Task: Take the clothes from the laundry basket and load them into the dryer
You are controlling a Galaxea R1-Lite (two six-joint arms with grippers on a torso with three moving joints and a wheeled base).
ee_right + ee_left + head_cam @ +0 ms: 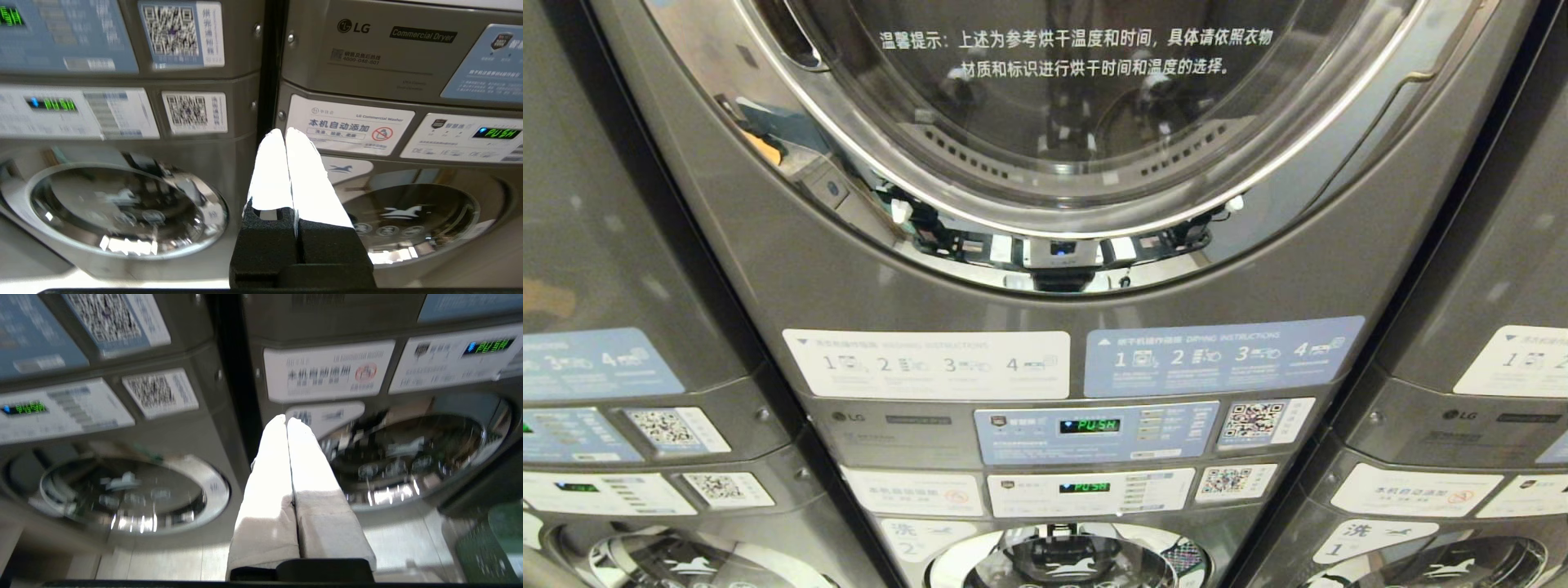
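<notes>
While both arms stay out of the head view, the left tool [287, 421] is closed and empty, its white fingers pressed together before the lower washer doors. Near it, the green laundry basket [492, 543] sits on the floor below the right-hand washer. The right tool [284, 132] is likewise closed on nothing. Farther up, the dryer door [1062, 122] is closed.

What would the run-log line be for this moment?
left gripper: shut, empty | right gripper: shut, empty | dryer door: closed | laundry basket: on floor
</notes>
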